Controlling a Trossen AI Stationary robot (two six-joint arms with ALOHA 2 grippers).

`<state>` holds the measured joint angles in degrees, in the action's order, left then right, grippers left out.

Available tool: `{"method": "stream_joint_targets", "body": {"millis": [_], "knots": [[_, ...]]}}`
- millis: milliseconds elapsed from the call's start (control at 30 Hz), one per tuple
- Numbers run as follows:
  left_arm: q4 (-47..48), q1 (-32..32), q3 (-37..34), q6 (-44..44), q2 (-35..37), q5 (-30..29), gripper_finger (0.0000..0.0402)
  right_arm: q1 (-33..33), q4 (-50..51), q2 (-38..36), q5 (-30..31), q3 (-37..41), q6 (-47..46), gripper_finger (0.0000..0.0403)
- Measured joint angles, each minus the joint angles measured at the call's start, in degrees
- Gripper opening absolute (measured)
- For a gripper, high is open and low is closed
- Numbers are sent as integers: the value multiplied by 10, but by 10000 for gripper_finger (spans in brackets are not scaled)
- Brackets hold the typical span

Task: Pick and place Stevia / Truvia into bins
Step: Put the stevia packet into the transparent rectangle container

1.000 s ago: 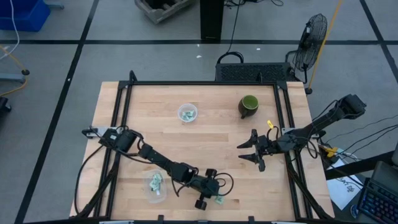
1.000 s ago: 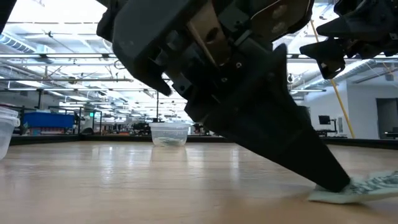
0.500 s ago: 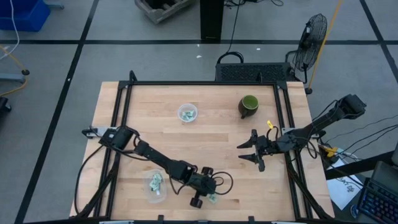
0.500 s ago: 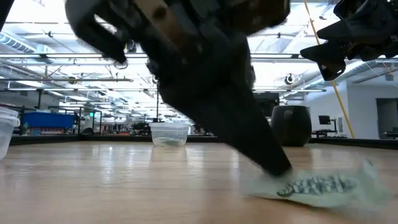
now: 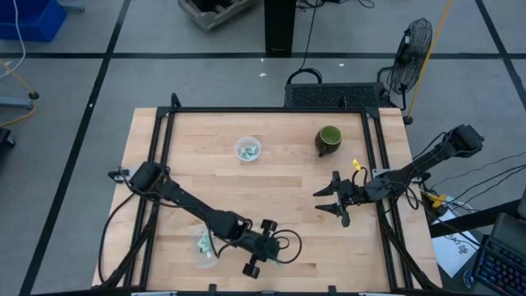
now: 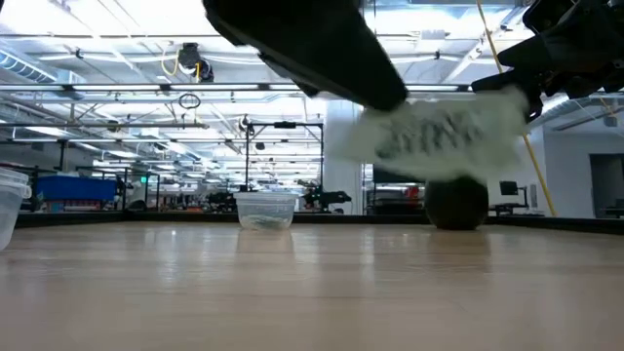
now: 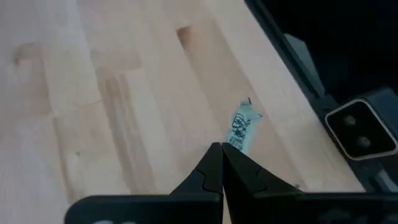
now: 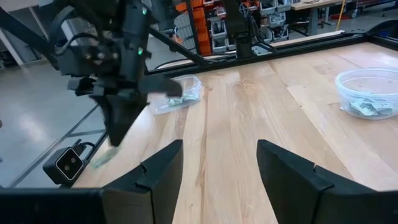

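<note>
My left gripper (image 5: 267,255) hangs over the table's near edge, shut on one green-and-white Stevia sachet (image 7: 241,126), which shows blurred in mid-air in the low view (image 6: 439,132). The oval tub (image 5: 205,245) stands just left of it with sachets inside. The round cup (image 5: 248,150) stands farther back, also holding sachets. My right gripper (image 5: 333,200) waits open above the table's right side, touching nothing. From the right wrist view I see the left gripper (image 8: 121,118) with the sachet (image 8: 102,158) below it, beside the tub (image 8: 177,93). My left gripper pinches the sachet by one short end (image 7: 231,144) between its two shut fingertips (image 7: 211,163). The fingers slant down from above. The sachet is lifted clear of the table and sticks out past the fingertips.
A dark green mug (image 5: 329,140) stands at the table's far right. A black frame rail (image 7: 292,68) runs along the near edge close to the left gripper. Bare wood lies between the two arms.
My left gripper has risen from the table with the sachet, which lay flat under its fingertips a second ago and now hangs clear. The gripper has also shifted slightly toward the table's left, toward the oval tub.
</note>
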<state>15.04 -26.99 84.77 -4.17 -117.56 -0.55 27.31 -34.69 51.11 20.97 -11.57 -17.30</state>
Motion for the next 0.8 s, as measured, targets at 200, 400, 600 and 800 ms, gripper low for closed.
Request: {"method": "stream_joint_targets", "body": {"millis": [200,400,600,800], "knots": [[119,-14,1,-37,32,-48,2,0,4,0,0,0,0,196],[163,-47,-15,-71,69,-78,1,0,7,0,0,0,-1,196],[170,-92,-76,-133,154,-170,1,0,9,0,0,0,-15,196],[186,-149,-174,-243,268,-237,1,0,12,0,0,0,-15,196]]}}
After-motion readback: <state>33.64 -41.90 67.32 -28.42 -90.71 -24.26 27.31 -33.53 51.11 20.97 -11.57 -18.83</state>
